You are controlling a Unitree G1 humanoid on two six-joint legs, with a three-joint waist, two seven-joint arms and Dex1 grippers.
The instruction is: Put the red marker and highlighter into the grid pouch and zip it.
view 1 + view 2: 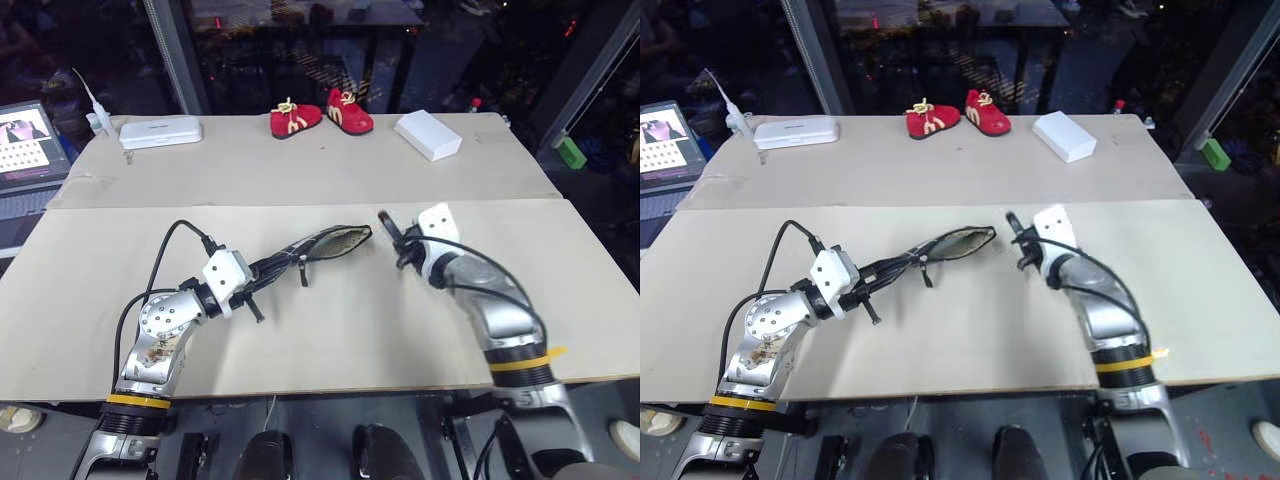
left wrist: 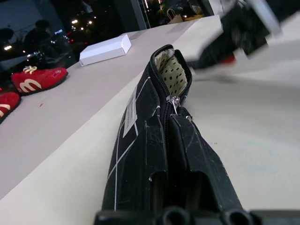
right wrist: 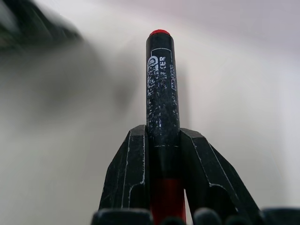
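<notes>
**A:** Starting at the left, what is your left claw (image 1: 262, 268) doing?

**B:** Your left claw is clamped together on the near end of the grid pouch (image 1: 330, 243), holding it out above the worktop (image 1: 330, 330). In the left wrist view the pouch (image 2: 140, 140) runs away from the fingers (image 2: 197, 168), zipper edge up, and its far end gapes open, showing a pale dotted lining.

**A:** And to the right of the pouch?

**B:** Just right of the pouch's open mouth you have the right claw (image 3: 161, 140), pinched on the red marker (image 3: 161, 93). The black half sticks out past the fingers (image 3: 129, 173), ending in a small red tip; the red half sits down between them. From the head camera, the marker (image 1: 386, 222) is near the pouch mouth but apart from it.

**A:** Anything else around the pouch?

**B:** Beyond the pouch, at the far edge of the worktop, you see a flat white case (image 1: 160, 131), then two red toy shoes (image 1: 320, 115), then a white box (image 1: 428, 134).
</notes>
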